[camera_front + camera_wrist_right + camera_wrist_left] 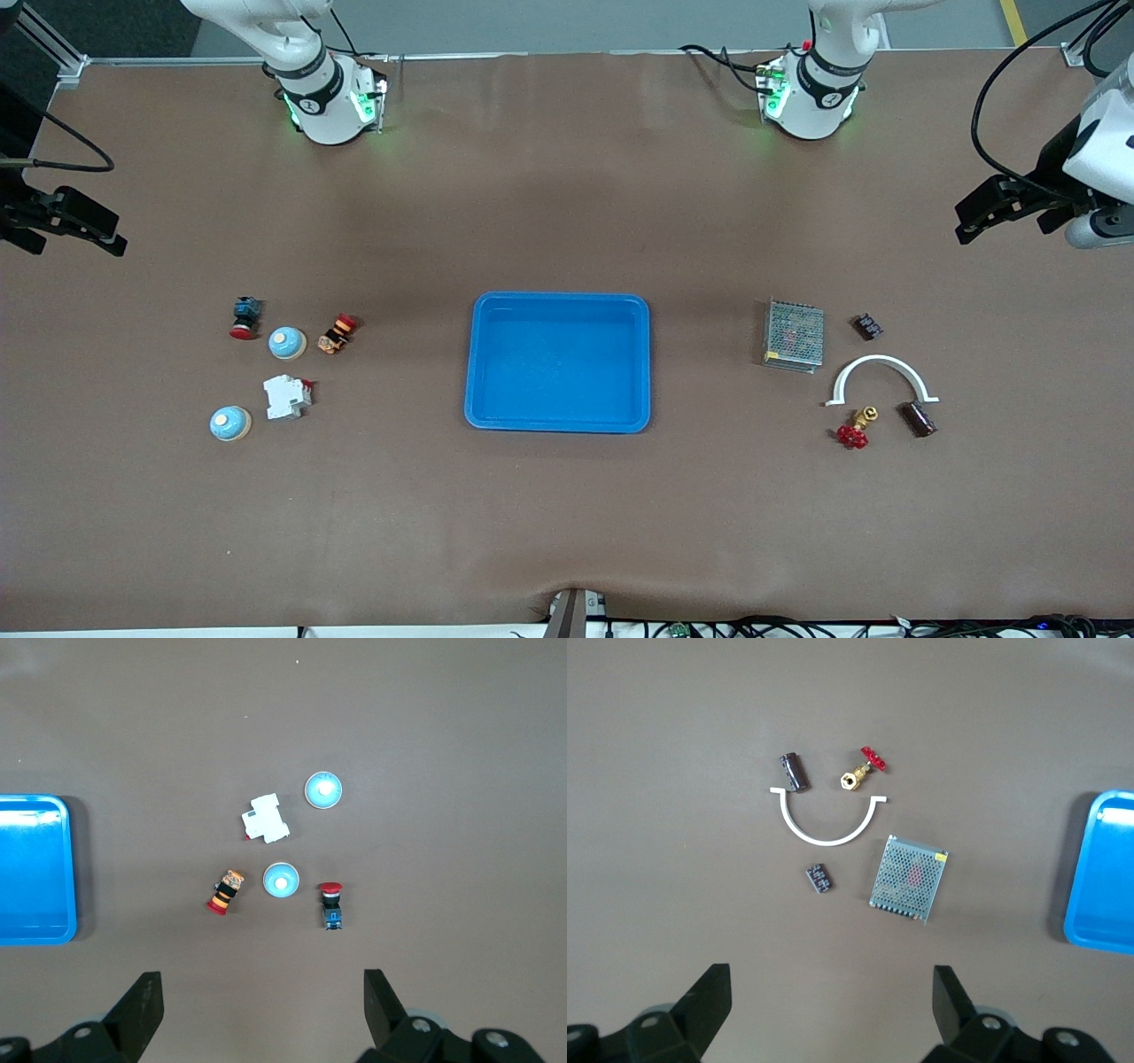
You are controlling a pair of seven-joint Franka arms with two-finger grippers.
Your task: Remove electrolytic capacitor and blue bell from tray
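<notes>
Tray [558, 301] sat mid-worktop w/ nothing in it. Capacitor [918, 419] lay toward left arm's end, beside red-handled valve [854, 432]. Two blue bells [287, 343] [230, 424] lay toward right arm's end. Left claw [833, 1001] & right claw [263, 1003] were spread, waiting above the worktop ends.

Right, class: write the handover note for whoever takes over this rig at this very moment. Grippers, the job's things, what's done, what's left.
Left gripper: open, holding nothing, waiting over bare table at the left arm's end.
Right gripper: open, holding nothing, waiting over bare table at the right arm's end.
Tray: mid-table, nothing in it.
Electrolytic capacitor: on the table toward the left arm's end, beside the red-handled valve.
Blue bells and: both on the table toward the right arm's end, near the white breaker.
Done: both parts are out of the tray.
Left: nothing visible.
</notes>
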